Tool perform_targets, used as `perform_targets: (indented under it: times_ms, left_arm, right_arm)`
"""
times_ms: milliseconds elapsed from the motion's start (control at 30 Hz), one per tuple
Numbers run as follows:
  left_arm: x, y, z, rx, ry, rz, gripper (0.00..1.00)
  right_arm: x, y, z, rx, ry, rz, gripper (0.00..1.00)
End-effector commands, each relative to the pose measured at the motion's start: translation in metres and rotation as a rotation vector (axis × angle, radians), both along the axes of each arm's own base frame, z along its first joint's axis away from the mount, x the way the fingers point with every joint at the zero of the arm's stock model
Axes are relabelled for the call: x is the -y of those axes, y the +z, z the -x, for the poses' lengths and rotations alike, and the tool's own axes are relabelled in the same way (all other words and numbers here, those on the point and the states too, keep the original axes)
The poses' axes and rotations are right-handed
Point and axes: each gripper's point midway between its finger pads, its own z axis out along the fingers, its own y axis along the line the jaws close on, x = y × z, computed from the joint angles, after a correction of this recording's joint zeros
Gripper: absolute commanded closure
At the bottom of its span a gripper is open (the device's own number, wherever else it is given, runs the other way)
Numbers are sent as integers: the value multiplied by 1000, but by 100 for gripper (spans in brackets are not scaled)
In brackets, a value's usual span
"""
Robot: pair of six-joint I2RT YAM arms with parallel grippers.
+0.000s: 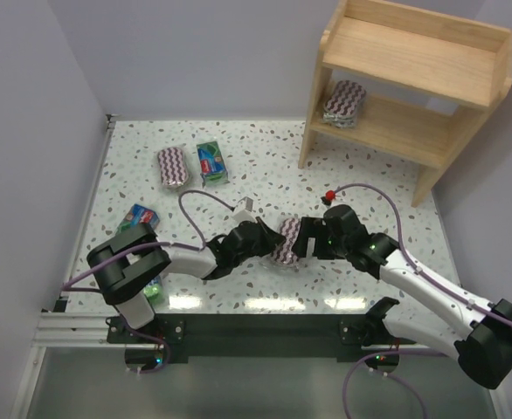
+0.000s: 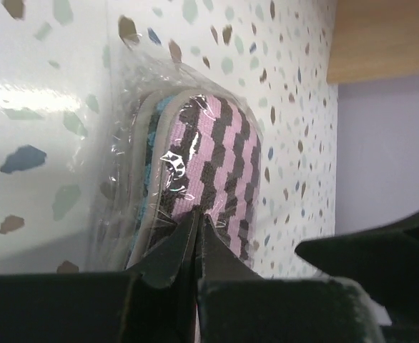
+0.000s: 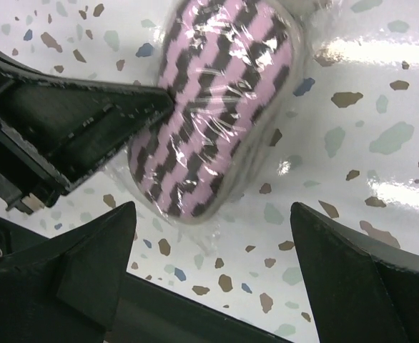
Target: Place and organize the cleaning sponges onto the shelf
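Handover likely: left jaws pinch oval maroon-zigzag plastic-wrapped sponge (image 1: 284, 246) by its long side; right jaws gape wide alongside, unloaded.

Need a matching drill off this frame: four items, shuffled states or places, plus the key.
Items:
1. left gripper
2. right gripper
3. shelf
4. farthest green sponge

States or places:
a. open
b. has a striped sponge on its lower tier
c. lying on the table
d. shut on a second striped sponge

Pairs: 1-d, 2-a, 3-b, 4-c
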Motion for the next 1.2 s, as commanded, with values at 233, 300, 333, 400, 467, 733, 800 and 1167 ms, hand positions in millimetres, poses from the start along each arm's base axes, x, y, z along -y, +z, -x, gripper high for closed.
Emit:
perform_targets:
  times_ms: [233,300,333,400,467,733,800,1167]
  left_arm:
    - [-48,15,-43,16,400,-21,100]
    - [-45,41,-39,97,328,6,100]
    - [-45,49,-38,120,308,6,100]
    - [-48,68,-33,189,251,-28,100]
    - [-54,67,-31,226,203,-129,98]
    - [-59,18,-27,189,-9,-366,100]
    - [-63,-1,-24,153,-41,-401,100]
    - [-42,-29,13,104,-252,-328,100]
  right_arm:
    - [7,-5,-10,-3,-90,9,7]
    - [9,-4,-17,10,-110,20,7]
    - [8,-2,-22,23,-121,12,7]
    - [13,-4,-31,20,-156,17,9]
    - [20,-9,-38,10,-213,39,16]
    - [51,-3,-57,92,-350,87,100]
    - [51,-12,-60,60,-341,124,100]
    - [-14,-22,-105,32,-111,44,100]
